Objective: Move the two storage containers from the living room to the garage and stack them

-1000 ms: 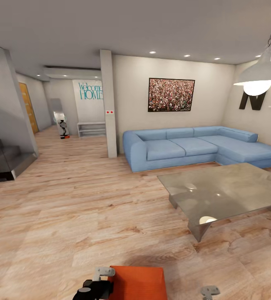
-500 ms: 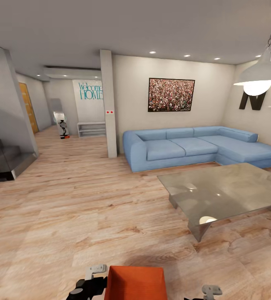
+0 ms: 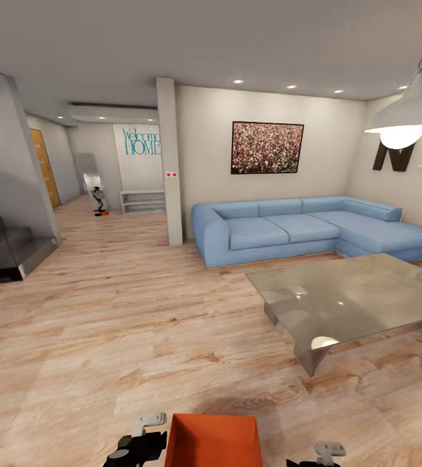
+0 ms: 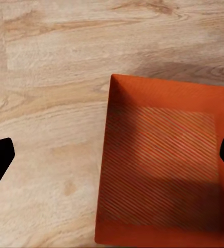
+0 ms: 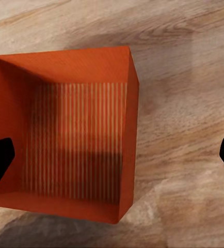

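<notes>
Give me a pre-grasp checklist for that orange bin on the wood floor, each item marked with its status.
1. Orange bin sits flat on the wood floor: ok.
2. Bin empty inside: ok.
3. Left gripper open, fingers straddling the bin's near wall: ok.
4. Right gripper open, straddling the opposite wall: ok.
5. Either gripper touching a wall: cannot tell.
6. Second bin located: not ok.

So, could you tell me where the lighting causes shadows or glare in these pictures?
Head view: the pendant lamp glows brightly, and the glass coffee table mirrors ceiling lights as pale spots. Left wrist view: a soft shadow darkens part of the orange container. Right wrist view: the container casts a blurred dark patch on the wood floor.
</notes>
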You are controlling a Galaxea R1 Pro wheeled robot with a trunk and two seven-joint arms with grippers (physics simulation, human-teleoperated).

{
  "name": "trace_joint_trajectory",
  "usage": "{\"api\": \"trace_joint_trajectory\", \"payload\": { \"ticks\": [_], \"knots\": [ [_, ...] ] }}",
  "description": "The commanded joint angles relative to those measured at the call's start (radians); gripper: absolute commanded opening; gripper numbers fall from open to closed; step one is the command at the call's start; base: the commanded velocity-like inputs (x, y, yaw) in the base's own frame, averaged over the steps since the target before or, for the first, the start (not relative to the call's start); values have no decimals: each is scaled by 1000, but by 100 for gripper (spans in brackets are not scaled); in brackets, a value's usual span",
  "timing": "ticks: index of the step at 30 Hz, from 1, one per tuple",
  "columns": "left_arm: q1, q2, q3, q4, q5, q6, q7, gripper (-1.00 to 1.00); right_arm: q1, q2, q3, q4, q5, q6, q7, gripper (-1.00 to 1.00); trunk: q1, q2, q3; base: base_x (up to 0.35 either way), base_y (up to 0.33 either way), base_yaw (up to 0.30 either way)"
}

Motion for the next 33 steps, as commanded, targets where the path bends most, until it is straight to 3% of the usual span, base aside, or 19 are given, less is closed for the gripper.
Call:
{"api": "trace_joint_trajectory", "payload": {
  "ticks": [1, 28, 33],
  "knots": [
    [0, -1, 4, -2, -10, 5, -2, 100, 0, 0, 1, 0, -10, 4, 4, 100, 0, -1, -1, 0, 0, 0],
    [0, 0, 1, 0, -15, 9, -3, 100, 0, 0, -2, 0, -12, 0, 4, 100, 0, -1, -1, 0, 21, 0],
    [0, 0, -2, 38, -17, 9, -3, 100, 0, 0, -4, 0, -12, 0, 2, 100, 0, -1, -1, 0, 0, 0]
  ]
}}
